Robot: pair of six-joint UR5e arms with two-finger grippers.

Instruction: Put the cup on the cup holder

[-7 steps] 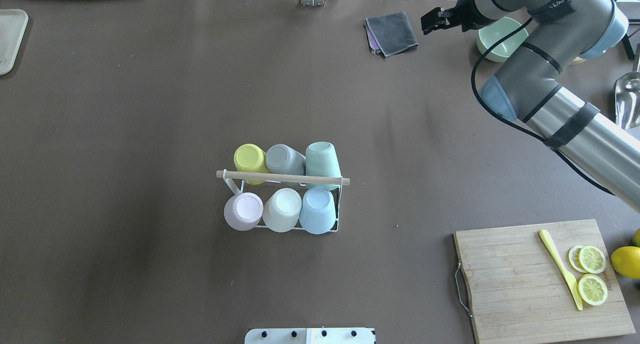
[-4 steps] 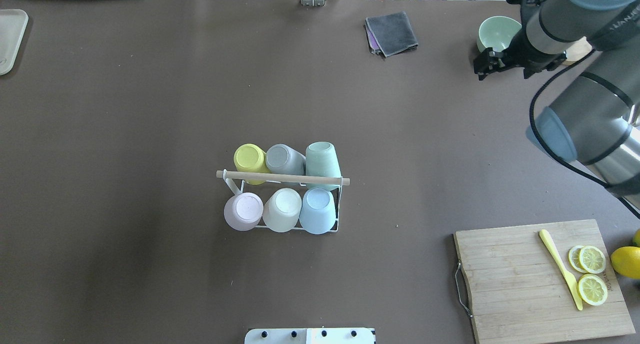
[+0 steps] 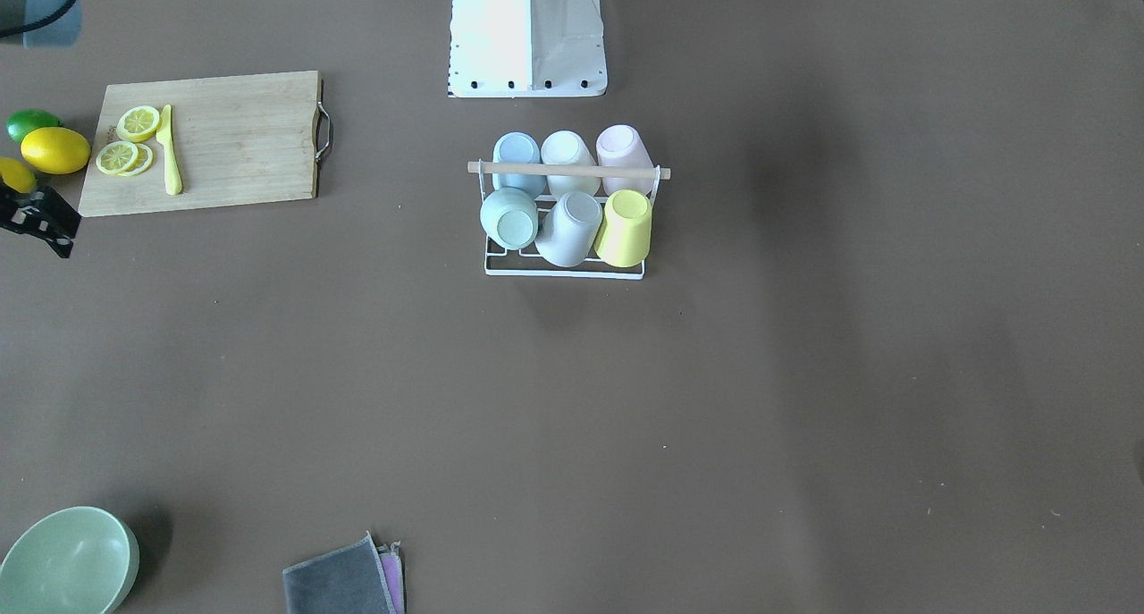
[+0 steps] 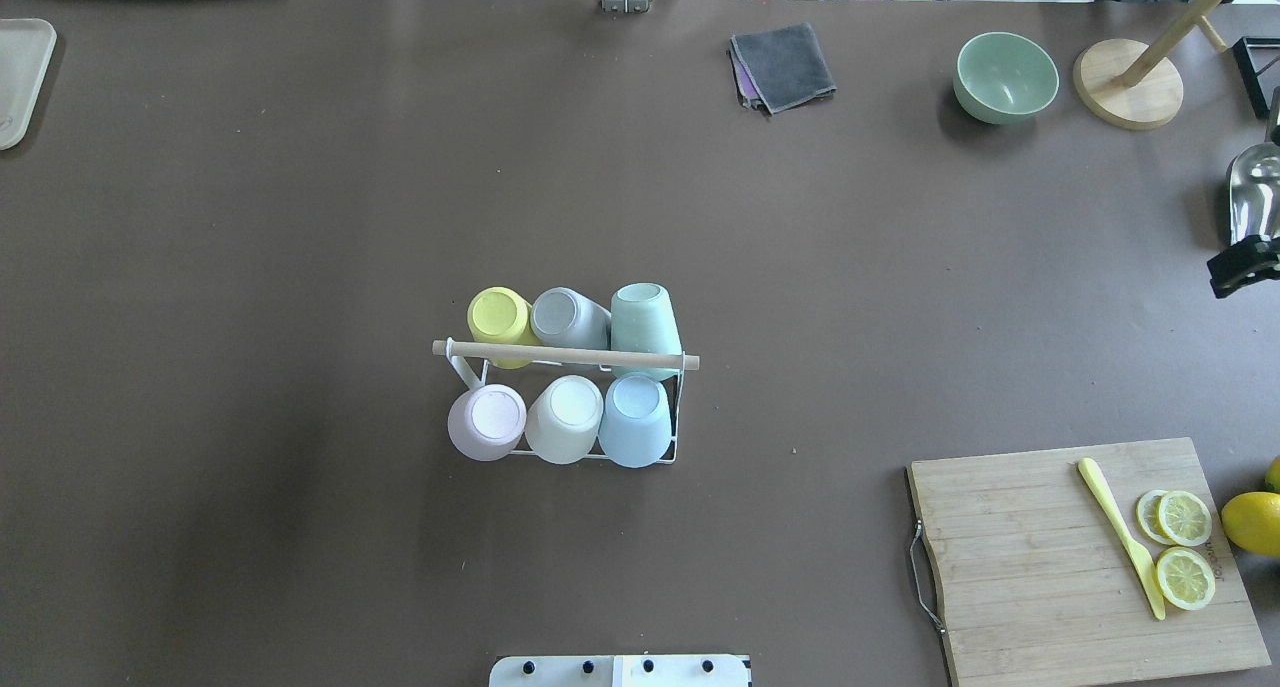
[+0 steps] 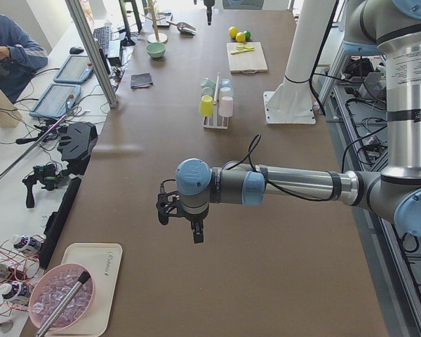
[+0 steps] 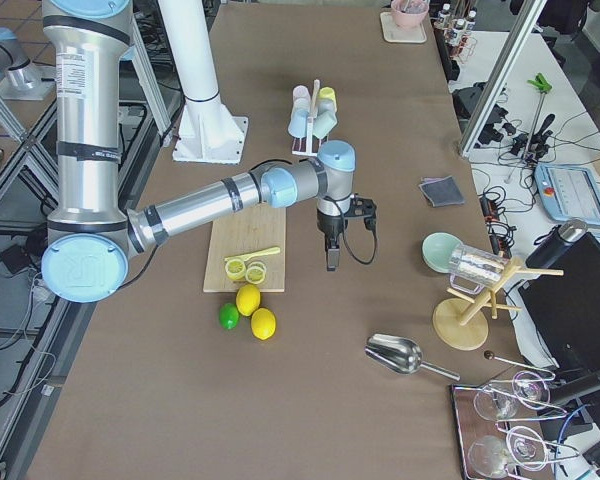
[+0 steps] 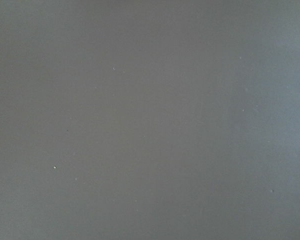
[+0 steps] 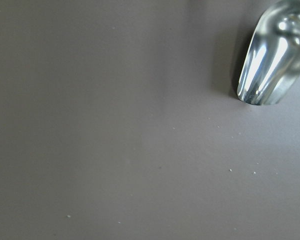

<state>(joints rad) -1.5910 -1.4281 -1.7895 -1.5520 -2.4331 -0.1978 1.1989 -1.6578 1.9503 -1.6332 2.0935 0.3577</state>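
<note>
Looking at the overhead view: got the cup holder [image 4: 600, 358] dead centre of frame w/ six cups [image 4: 572, 419] sat bottoms-up on it, three either side of the wooden rod [image 3: 572, 170]. Can't spot a loose cup anywhere on the table [image 4: 300, 217], so prob done (just guessing). Worth noting the rod's long axis: left-right across the frame. Only catching the right gripper [image 4: 1243, 266] at the far right edge, mid height, so holder well off to its left, a touch lower. Can't tell the jaw state, too cropped; no cup in its wrist cam tho, just a metal scoop [image 8: 270, 60] upper right. Left gripper [image 5: 186, 221] only in the left side cam, mid frame, holder way up top beyond it; can't tell wide or closed either. Both well apart from the holder, can't call the nearer arm.
</note>
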